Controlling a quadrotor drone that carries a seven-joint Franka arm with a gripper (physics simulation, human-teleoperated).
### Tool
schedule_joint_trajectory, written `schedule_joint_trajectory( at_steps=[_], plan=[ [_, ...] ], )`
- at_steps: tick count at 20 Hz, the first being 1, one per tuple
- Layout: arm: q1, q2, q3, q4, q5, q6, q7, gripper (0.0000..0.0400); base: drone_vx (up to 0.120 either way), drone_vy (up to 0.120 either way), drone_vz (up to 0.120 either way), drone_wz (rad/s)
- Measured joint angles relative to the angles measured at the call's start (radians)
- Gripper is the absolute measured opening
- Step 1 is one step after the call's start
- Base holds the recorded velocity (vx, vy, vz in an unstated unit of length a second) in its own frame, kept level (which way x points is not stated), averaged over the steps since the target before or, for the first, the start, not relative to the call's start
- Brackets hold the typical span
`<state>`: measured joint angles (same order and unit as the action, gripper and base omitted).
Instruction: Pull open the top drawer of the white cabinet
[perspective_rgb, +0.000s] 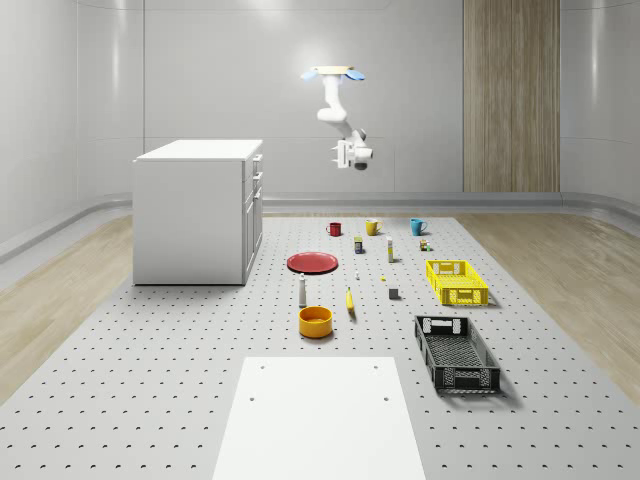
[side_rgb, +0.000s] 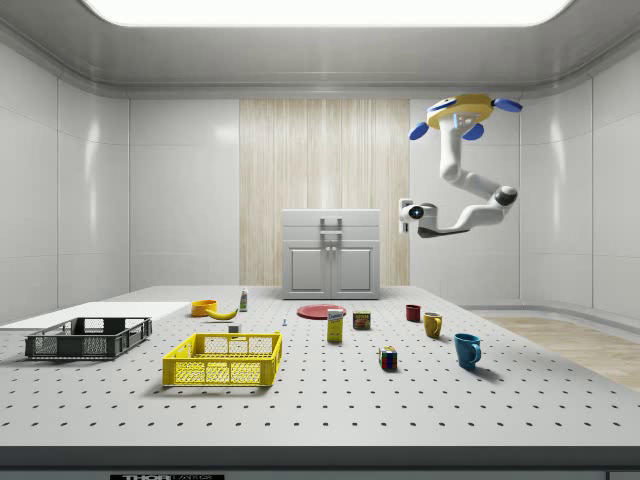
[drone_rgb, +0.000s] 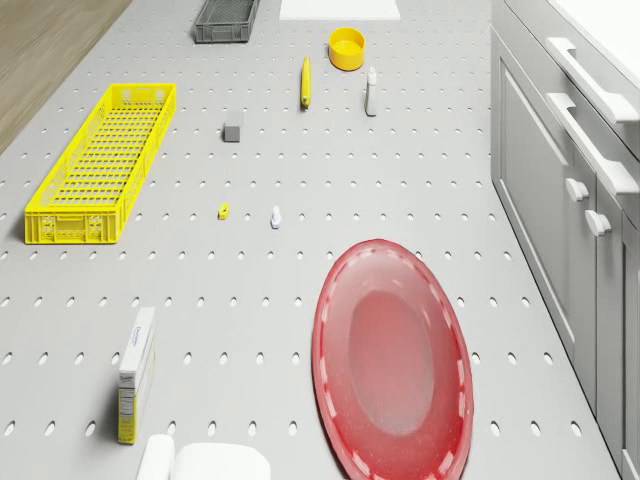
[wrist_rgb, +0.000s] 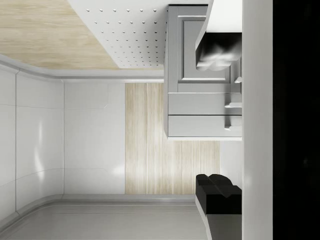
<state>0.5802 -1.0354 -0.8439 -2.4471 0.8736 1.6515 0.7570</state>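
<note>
The drone (perspective_rgb: 334, 72) hovers high above the table (perspective_rgb: 150, 380), over the red plate (perspective_rgb: 313, 262) and mugs, well apart from the white cabinet (perspective_rgb: 190, 215). Its end effector (perspective_rgb: 352, 157) hangs in mid-air facing the cabinet front, about level with the top drawer (side_rgb: 331, 220); the wrist view shows its fingers (wrist_rgb: 217, 192) apart, holding nothing. The approach should stay level and square to the drawer handle (side_rgb: 331, 221), straddle the bar, grip, then pull straight back. No writing is legible on the small boxes.
</note>
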Motion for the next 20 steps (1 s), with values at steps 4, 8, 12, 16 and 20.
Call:
schedule_joint_trajectory(
  at_steps=[4, 8, 12, 16, 20],
  plan=[
    [0.013, -0.013, -0.004, -0.002, -0.010, 0.012, 0.008, 0.0305, 0.120, -0.120, 0.050, 0.000],
    [0.025, -0.025, -0.009, -0.003, -0.020, 0.023, 0.016, 0.0305, 0.120, -0.110, 0.060, 0.000],
    [0.036, -0.037, -0.012, -0.005, -0.029, 0.033, 0.024, 0.0305, 0.120, 0.000, 0.000, 0.000],
    [0.046, -0.048, -0.016, -0.006, -0.038, 0.043, 0.031, 0.0305, 0.120, -0.060, 0.000, 0.000],
    [0.056, -0.059, -0.019, -0.008, -0.046, 0.052, 0.038, 0.0305, 0.120, -0.070, 0.000, 0.000]
  ],
)
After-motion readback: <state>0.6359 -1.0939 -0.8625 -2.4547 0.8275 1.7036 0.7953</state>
